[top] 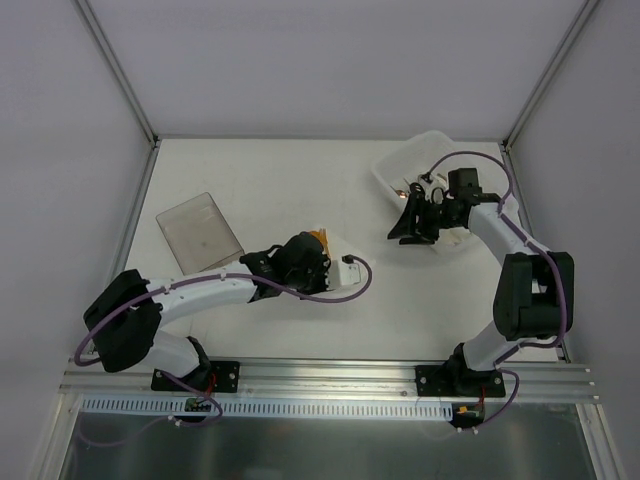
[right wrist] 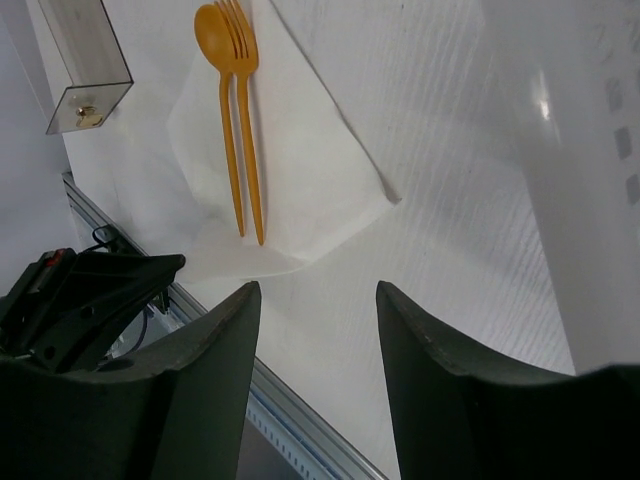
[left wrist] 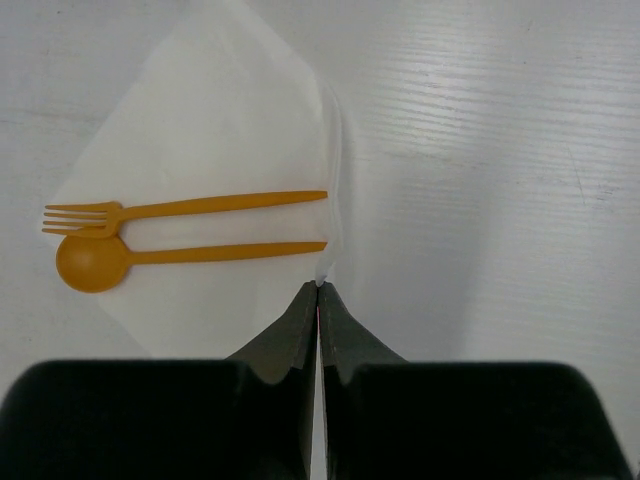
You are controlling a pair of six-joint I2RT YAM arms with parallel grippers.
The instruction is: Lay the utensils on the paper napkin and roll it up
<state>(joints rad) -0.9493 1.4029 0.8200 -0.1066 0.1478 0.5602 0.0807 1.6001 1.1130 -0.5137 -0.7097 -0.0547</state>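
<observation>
Your left fingers (left wrist: 305, 312) pinch the napkin (left wrist: 200, 130) edge; fork (left wrist: 200, 207) and spoon (left wrist: 95, 262) lie on it at twelve o'clock; rolling not yet done; right fingers (right wrist: 245, 310) open, empty.

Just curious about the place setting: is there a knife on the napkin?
No, only an orange fork and spoon lie side by side on the white napkin.
</observation>
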